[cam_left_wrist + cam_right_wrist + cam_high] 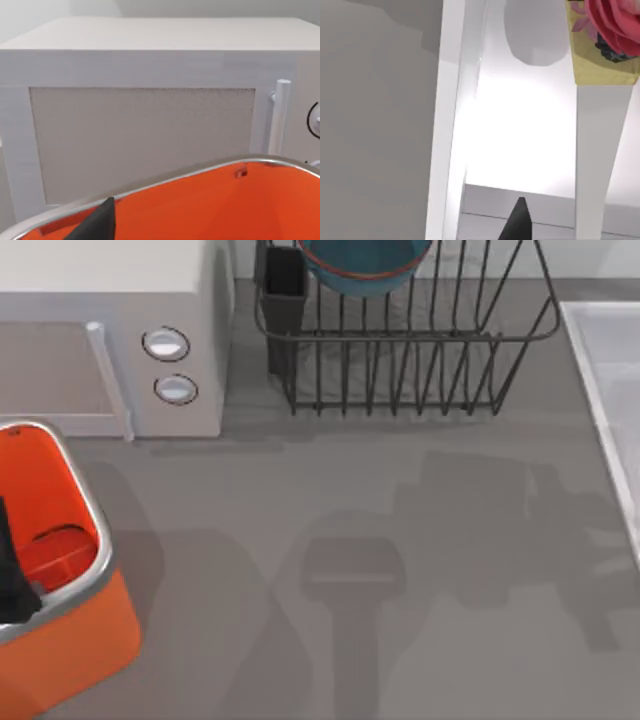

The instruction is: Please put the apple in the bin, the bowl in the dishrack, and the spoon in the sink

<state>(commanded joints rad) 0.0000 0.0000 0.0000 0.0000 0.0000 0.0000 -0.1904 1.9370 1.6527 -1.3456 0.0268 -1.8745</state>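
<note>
left gripper (12, 575) hangs inside the bin (85, 540), opening unclear; release apple low, clear of the rim.

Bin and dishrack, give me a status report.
Left claw over the bin. Bowl sits in the dishrack. Sink at right.
</note>
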